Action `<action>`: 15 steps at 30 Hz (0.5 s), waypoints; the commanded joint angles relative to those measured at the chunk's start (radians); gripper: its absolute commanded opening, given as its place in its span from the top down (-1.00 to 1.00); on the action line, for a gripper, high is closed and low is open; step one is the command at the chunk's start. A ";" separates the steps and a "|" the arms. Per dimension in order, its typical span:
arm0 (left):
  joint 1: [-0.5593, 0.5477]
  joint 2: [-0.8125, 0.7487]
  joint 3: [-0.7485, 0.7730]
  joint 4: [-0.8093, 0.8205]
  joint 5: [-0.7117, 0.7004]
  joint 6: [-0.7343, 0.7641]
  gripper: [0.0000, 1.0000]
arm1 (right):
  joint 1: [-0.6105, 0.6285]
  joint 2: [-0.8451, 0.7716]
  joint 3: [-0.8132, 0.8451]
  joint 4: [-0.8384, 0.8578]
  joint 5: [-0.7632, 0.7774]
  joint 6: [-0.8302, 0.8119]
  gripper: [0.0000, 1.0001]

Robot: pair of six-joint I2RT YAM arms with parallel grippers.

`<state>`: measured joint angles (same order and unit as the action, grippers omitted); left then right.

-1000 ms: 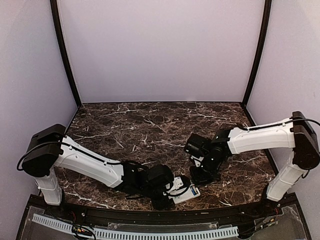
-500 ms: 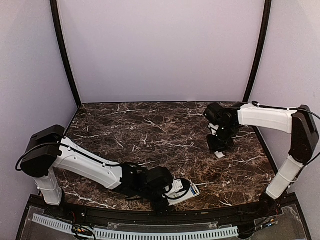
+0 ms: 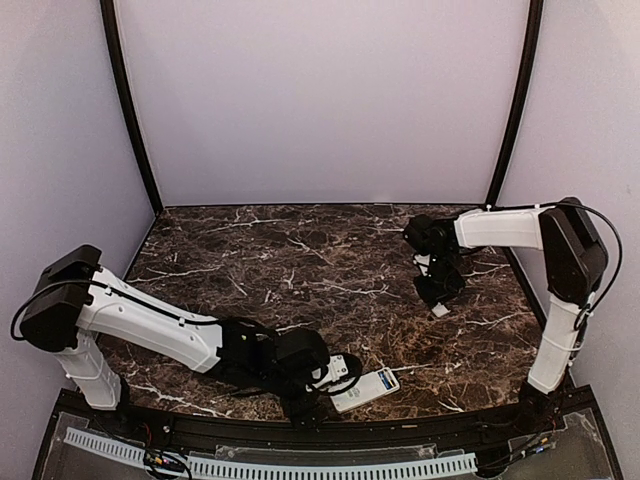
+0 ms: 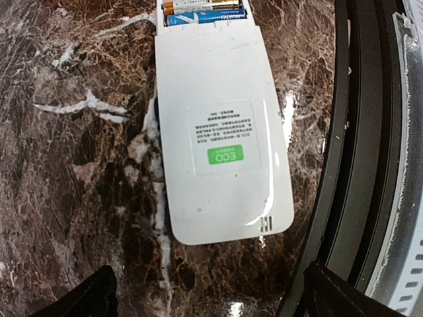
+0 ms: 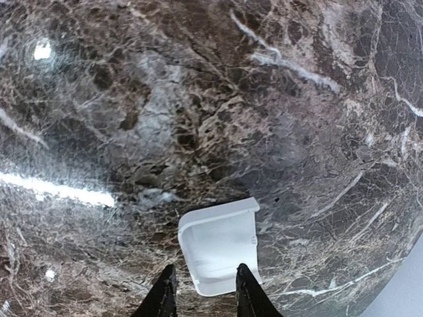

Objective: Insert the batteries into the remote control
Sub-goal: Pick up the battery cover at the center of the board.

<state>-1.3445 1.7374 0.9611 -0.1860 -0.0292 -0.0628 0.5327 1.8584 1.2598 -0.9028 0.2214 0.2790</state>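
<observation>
Dark brown marble table top (image 3: 300,250) with white veining, enclosed by pale lilac walls (image 3: 320,100). Remote control (image 4: 221,132) lies flat at the near edge of the table, centre-right, just beside the black front rim (image 4: 357,165). It lies back side up. A printed label with a green sticker (image 4: 225,155) sits on the white shell. The compartment at its far end is uncovered. Batteries (image 4: 208,17) are seated inside, lying crosswise: one blue cell is plainly seen, and a second beyond it is cut off by the picture's edge. Left gripper (image 4: 215,292) hovers over the remote's near end, its jaws spread wide and holding nothing. Its fingers (image 4: 92,300) stand well outside both long edges of the shell. A white battery cover (image 5: 218,247) lies well apart from the remote on the marble, toward the right side of the table. Right gripper (image 5: 205,290) stands over the cover's near end with its jaws partly apart. One finger overlaps one edge of the cover, and a strip of marble shows between the other finger and the opposite edge, so the cover is not clamped.
</observation>
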 commanded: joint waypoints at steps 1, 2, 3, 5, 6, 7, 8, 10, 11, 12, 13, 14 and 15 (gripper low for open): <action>0.004 -0.090 -0.025 -0.035 -0.020 0.010 -0.96 | -0.012 0.021 -0.019 0.041 -0.008 -0.040 0.44; 0.004 -0.108 -0.031 -0.028 -0.021 0.014 -0.96 | -0.012 0.027 -0.023 0.050 -0.015 -0.046 0.46; 0.004 -0.116 -0.033 -0.025 -0.022 0.016 -0.96 | -0.013 0.035 -0.027 0.059 -0.022 -0.054 0.47; 0.004 -0.139 -0.038 -0.019 -0.025 0.019 -0.96 | -0.018 0.050 -0.031 0.069 -0.042 -0.066 0.50; 0.004 -0.151 -0.040 -0.019 -0.028 0.021 -0.96 | -0.022 0.056 -0.032 0.073 -0.051 -0.073 0.53; 0.004 -0.157 -0.041 -0.021 -0.031 0.021 -0.96 | -0.024 0.063 -0.035 0.076 -0.060 -0.077 0.56; 0.004 -0.169 -0.044 -0.024 -0.036 0.020 -0.96 | -0.026 0.066 -0.037 0.081 -0.067 -0.081 0.59; 0.004 -0.183 -0.048 -0.029 -0.044 0.020 -0.96 | -0.029 0.069 -0.044 0.085 -0.073 -0.084 0.66; 0.004 -0.193 -0.052 -0.030 -0.047 0.020 -0.97 | -0.030 0.070 -0.047 0.088 -0.076 -0.086 0.72; 0.004 -0.199 -0.055 -0.029 -0.052 0.019 -0.96 | -0.032 0.071 -0.050 0.087 -0.084 -0.088 0.83; 0.004 -0.211 -0.061 -0.028 -0.055 0.019 -0.96 | -0.032 0.073 -0.052 0.088 -0.093 -0.090 0.95; 0.004 -0.219 -0.064 -0.025 -0.061 0.019 -0.96 | -0.031 0.072 -0.053 0.087 -0.106 -0.093 1.00; 0.004 -0.236 -0.072 -0.019 -0.063 0.018 -0.96 | -0.032 0.069 -0.055 0.087 -0.120 -0.097 1.00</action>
<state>-1.3441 1.5642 0.9211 -0.1902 -0.0685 -0.0551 0.5114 1.8961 1.2415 -0.8394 0.1574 0.2012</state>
